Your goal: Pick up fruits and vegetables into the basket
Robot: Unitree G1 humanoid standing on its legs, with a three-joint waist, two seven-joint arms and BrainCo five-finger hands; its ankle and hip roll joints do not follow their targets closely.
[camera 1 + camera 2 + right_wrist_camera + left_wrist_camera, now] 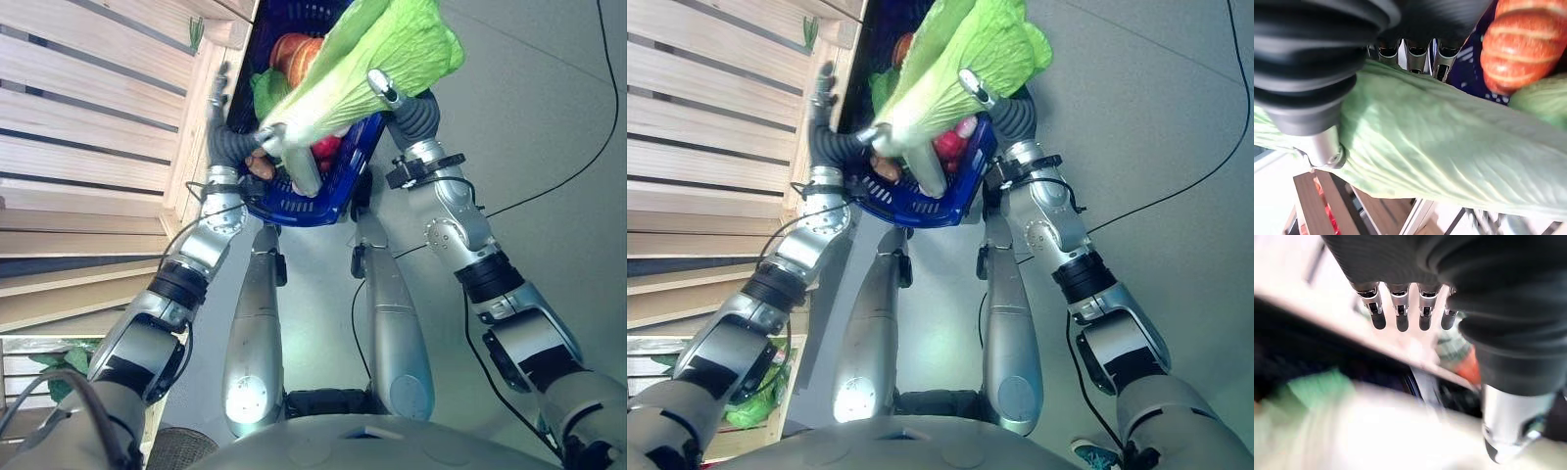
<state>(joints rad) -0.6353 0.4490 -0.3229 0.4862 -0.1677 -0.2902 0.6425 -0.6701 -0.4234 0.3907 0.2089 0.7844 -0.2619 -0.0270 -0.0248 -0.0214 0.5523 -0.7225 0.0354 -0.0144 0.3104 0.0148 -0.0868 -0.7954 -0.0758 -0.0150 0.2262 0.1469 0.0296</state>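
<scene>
Our right hand [384,88] clamps a cabbage [372,59] over the basket [333,191], at twelve o'clock; a pumpkin [1523,44] already lies inside. Our left hand [1410,308], fingers straight, moves alongside. We judge the release still pending.

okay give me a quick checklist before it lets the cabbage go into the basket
1. Cabbage held by right hand: ok, fingers and thumb wrap it.
2. Cabbage over the blue basket: ok, its stem end lies above the basket.
3. Room inside: cannot tell; a pumpkin and other produce already sit there.
4. Left hand steadying the basket: cannot tell, fingers straight beside its wall.
5. Basket level: cannot tell.
</scene>
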